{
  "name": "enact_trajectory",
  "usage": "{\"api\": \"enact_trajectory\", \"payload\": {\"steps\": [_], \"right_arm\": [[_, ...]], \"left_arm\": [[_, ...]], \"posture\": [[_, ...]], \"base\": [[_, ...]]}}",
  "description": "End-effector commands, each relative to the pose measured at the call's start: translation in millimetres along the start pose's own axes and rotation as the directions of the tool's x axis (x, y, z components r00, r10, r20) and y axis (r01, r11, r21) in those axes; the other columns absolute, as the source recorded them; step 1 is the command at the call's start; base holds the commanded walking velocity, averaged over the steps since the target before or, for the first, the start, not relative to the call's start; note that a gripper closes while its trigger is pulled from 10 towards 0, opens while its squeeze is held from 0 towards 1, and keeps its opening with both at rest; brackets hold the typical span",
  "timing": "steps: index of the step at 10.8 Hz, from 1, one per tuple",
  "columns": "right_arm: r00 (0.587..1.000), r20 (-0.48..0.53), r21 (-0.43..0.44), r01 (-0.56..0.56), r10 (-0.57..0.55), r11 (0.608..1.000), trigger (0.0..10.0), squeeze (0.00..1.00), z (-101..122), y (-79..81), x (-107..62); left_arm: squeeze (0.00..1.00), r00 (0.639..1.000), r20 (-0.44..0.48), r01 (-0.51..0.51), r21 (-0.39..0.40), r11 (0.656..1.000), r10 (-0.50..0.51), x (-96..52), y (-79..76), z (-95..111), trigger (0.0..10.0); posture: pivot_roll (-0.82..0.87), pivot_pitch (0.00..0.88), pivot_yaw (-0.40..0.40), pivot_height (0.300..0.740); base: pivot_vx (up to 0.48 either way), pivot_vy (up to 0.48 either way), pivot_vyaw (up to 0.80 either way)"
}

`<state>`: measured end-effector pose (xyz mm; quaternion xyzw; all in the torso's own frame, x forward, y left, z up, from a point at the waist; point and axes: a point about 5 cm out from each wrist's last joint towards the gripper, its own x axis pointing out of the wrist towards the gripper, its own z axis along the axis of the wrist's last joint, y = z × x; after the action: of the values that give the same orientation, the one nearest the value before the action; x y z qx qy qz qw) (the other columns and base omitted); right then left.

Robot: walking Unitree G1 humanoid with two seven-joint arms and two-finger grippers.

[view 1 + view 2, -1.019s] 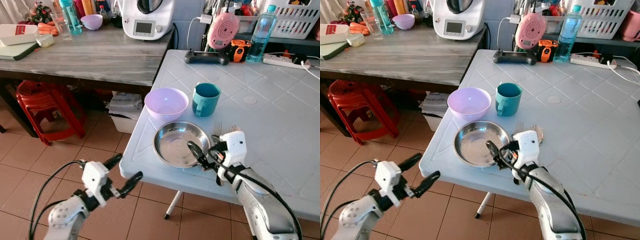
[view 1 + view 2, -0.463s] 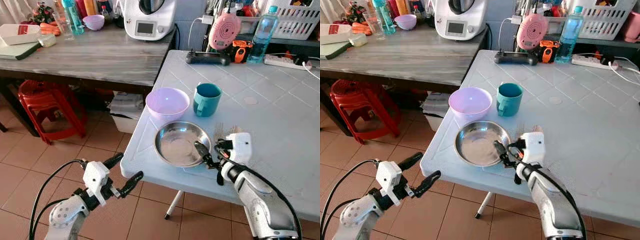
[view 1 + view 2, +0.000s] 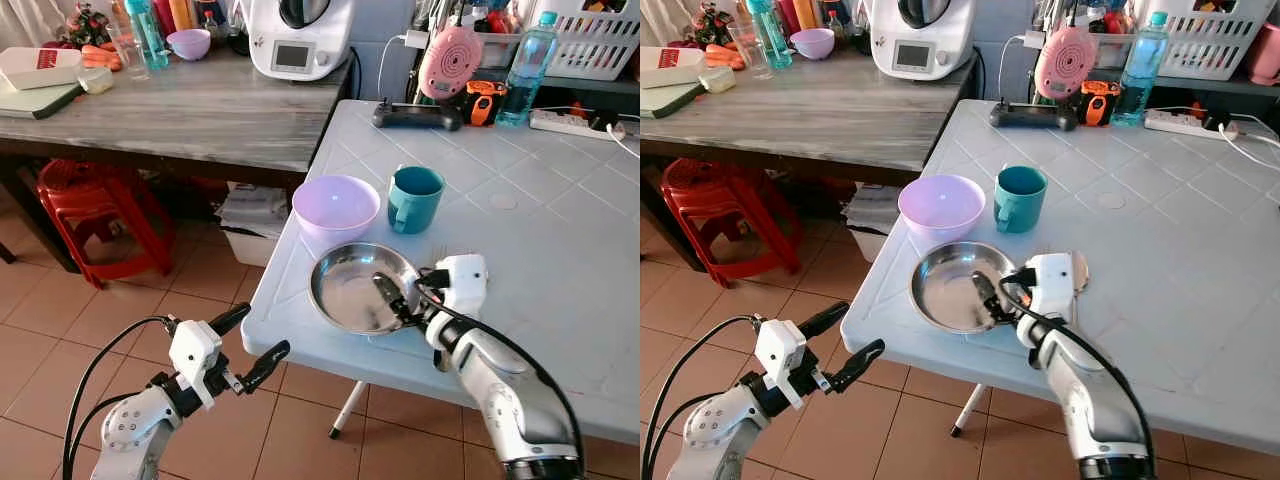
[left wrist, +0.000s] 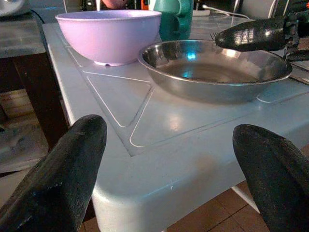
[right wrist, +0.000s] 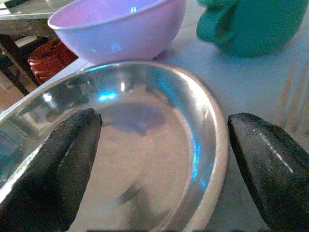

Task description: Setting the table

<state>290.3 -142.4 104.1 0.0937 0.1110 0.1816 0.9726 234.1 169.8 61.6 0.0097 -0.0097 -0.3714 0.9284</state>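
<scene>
White table [image 3: 560, 260] bearing steel plate [image 3: 350, 290], lilac bowl [image 3: 335, 205], teal mug [image 3: 413, 197], right gripper [image 3: 395, 298] spread over plate, left gripper [image 3: 245, 340] spread below table edge.

The scene was viewed by both head cameras from above, forward and down onto the table [image 3: 560, 240] corner and the floor beside it, with the counter [image 3: 190, 105] behind; nearly the same field was shared, slightly shifted sideways. From the left wrist, the table edge was faced from low and outside, level with the plate [image 4: 212, 67] and bowl [image 4: 108, 34]. From the right wrist, the plate [image 5: 145, 145] was seen very close, from just above its rim, toward the bowl [image 5: 120, 29] and cup [image 5: 251, 24]. Plate and bowl were shared by all views.
</scene>
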Motion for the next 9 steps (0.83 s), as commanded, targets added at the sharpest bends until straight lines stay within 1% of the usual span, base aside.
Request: {"api": "enact_trajectory", "payload": {"steps": [1, 2, 3, 4, 5, 6, 8, 9], "right_arm": [[1.0, -0.009, 0.013, -0.01, 0.01, 1.0, 10.0, 0.0, 0, 1.0, 2.4], [1.0, -0.015, 0.014, -0.012, 0.012, 1.0, 10.0, 0.0, -1, 1.2, 3.3], [1.0, -0.02, 0.034, -0.02, 0.021, 0.999, 6.5, 0.0, -3, 1.4, 5.2], [0.999, -0.014, 0.056, -0.031, 0.032, 0.998, 0.0, 0.0, -3, 2.7, 7.1], [0.999, -0.01, 0.069, -0.047, 0.048, 0.997, 0.0, 0.0, -1, 5.7, 10.5], [0.998, -0.01, 0.092, -0.064, 0.065, 0.994, 0.0, 0.0, -1, 12.3, 14.9], [0.997, -0.028, 0.114, -0.074, 0.078, 0.991, 0.0, 0.0, -7, 17.7, 13.9], [0.997, -0.032, 0.121, -0.072, 0.077, 0.99, 0.0, 0.0, -9, 17.6, 12.7]], "left_arm": [[0.0, 1.0, -0.01, 0.013, 0.011, 1.0, -0.013, -0.1, -0.2, -1, 10.0], [0.0, 1.0, -0.01, 0.013, 0.011, 1.0, -0.012, 0.0, -0.2, -2, 10.0], [0.0, 1.0, -0.005, 0.014, 0.008, 1.0, -0.014, 0.2, -1.1, -2, 10.0], [0.0, 1.0, 0.013, 0.011, 0.01, 1.0, -0.011, 0.7, -1.5, 0, 10.0], [0.0, 0.999, 0.027, 0.027, 0.007, 1.0, -0.028, 2.5, -3.6, 2, 10.0], [0.0, 0.999, 0.029, 0.039, 0.006, 0.999, -0.04, 3.4, -5.0, 2, 10.0], [0.0, 0.997, 0.043, 0.065, 0.007, 0.998, -0.065, 4.3, -6.9, 4, 10.0], [0.0, 0.996, 0.041, 0.076, 0.0, 0.997, -0.076, 4.4, -7.5, 4, 10.0]], "posture": [[0.04, 0.062, 0.053, 0.74], [0.04, 0.062, 0.053, 0.74], [0.04, 0.064, 0.05, 0.74], [0.04, 0.065, 0.049, 0.74], [0.04, 0.066, 0.047, 0.74], [0.04, 0.066, 0.046, 0.74], [0.04, 0.068, 0.048, 0.74], [0.03, 0.068, 0.051, 0.74]], "base": [[0.0, 0.0, 0.0], [0.0, 0.0, 0.0], [0.0, 0.0, 0.0], [0.0, 0.0, 0.0], [0.0, 0.0, 0.0], [0.0, 0.0, 0.0], [0.0, 0.0, 0.0], [0.0, 0.0, 0.0]]}}
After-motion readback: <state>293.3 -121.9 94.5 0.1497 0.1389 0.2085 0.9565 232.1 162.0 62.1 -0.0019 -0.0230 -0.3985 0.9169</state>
